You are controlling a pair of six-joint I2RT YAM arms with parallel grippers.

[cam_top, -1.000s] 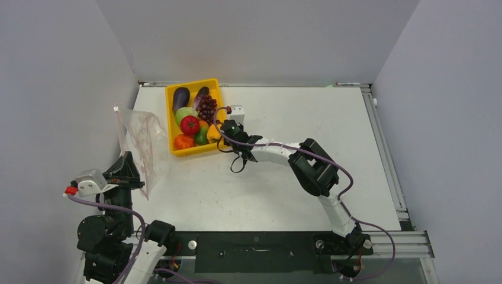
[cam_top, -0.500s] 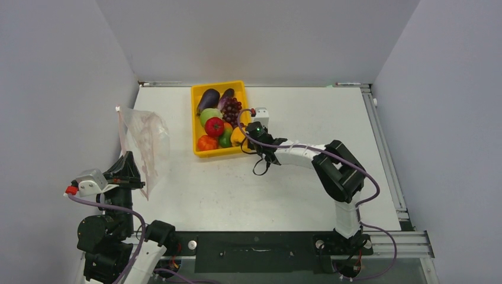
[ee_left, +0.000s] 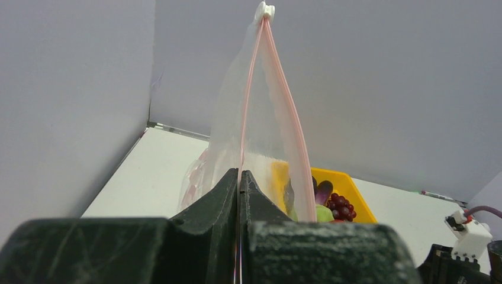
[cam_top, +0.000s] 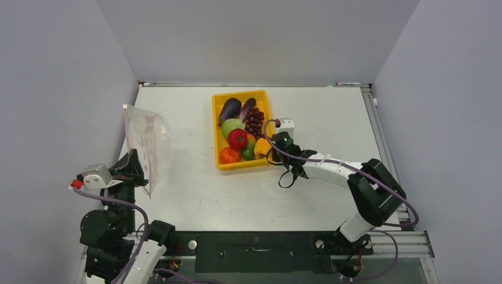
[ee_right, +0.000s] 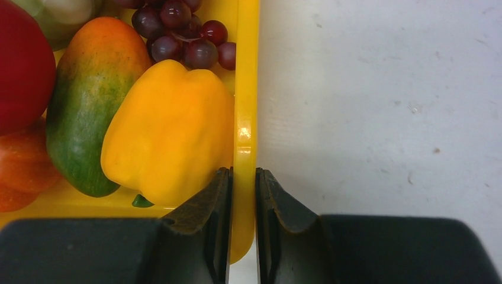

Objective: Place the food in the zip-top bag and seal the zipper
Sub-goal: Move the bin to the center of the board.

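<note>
The food lies in a yellow tray [cam_top: 220, 164]: eggplants [cam_top: 229, 109], grapes [cam_top: 255, 120], a red tomato [cam_top: 237, 138], a yellow pepper [cam_top: 261, 148], green pieces. My right gripper [cam_top: 274, 145] is shut on the tray's right wall [ee_right: 244, 136], with the yellow pepper [ee_right: 169, 130] just inside. My left gripper [cam_top: 137, 171] is shut on the edge of the clear dotted zip-top bag [cam_top: 145, 139] and holds it upright at the left. In the left wrist view the bag's pink zipper [ee_left: 284, 100] spreads open from the white slider [ee_left: 264, 10] at the top.
Grey walls stand close at the left and back. The table's metal rail [cam_top: 385, 154] runs along the right edge. The right arm [cam_top: 349, 174] stretches low across the table's right half.
My right gripper has dragged the yellow tray with the food to the right, toward the table's middle. The left gripper and bag have shifted slightly right.
</note>
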